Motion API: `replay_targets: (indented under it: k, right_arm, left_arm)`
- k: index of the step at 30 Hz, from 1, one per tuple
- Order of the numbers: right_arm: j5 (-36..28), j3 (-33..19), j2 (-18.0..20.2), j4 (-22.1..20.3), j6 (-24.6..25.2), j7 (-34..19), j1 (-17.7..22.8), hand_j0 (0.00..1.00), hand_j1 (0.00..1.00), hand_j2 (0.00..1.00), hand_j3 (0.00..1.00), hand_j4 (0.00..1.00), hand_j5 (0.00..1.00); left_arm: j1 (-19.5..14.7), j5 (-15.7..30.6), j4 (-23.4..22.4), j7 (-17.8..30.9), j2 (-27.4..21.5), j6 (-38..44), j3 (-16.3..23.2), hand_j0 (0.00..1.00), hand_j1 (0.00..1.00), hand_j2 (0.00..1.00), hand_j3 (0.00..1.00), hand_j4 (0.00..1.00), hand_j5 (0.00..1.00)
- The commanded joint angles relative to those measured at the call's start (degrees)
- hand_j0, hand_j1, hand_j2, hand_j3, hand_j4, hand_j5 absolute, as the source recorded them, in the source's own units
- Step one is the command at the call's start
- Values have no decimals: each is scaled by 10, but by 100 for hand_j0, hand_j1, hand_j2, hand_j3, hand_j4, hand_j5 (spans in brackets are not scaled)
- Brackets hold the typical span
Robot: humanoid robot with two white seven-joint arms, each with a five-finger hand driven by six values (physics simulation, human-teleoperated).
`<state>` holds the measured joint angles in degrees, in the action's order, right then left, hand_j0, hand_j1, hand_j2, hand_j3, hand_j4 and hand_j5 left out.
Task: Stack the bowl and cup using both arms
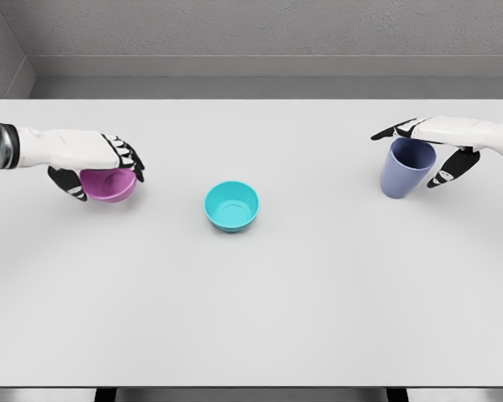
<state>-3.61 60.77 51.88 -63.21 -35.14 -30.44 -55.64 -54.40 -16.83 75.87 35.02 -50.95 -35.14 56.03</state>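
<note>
Left hand [101, 163] at the table's [318, 318] left side, fingers curled around the pink bowl [109, 186]. Right hand [432, 146] far right, fingers open around the blue cup [405, 169] at its rim, near the edge. Teal bowl [231, 205] sits centred, likely the stacking base. Open room on all sides of it.

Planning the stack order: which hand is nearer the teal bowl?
Left. The left hand, holding the pink bowl, sits left of the teal bowl; the right hand, at the blue cup, is farther right.
</note>
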Motion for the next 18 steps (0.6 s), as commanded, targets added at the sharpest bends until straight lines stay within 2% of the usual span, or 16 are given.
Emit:
replay_targets:
  k: [1,6,18]
  right_arm:
    - [-3,0,-9,10,1,0,-1,100,100,100,100,100,100]
    - [1,0,-21,22,1,0,-1,100,100,100,100,100,100]
    - [5,0,-20,32,1,0,-1,100,100,100,100,100,100]
  left_arm:
    - [0,0,8,0,1,1,0,69,69,69,69,69,69]
    - [-11,0,10,0,27,1,1,69,69,69,69,69,69]
    - [-31,-15,19,0,83,1,5,69,69,69,69,69,69]
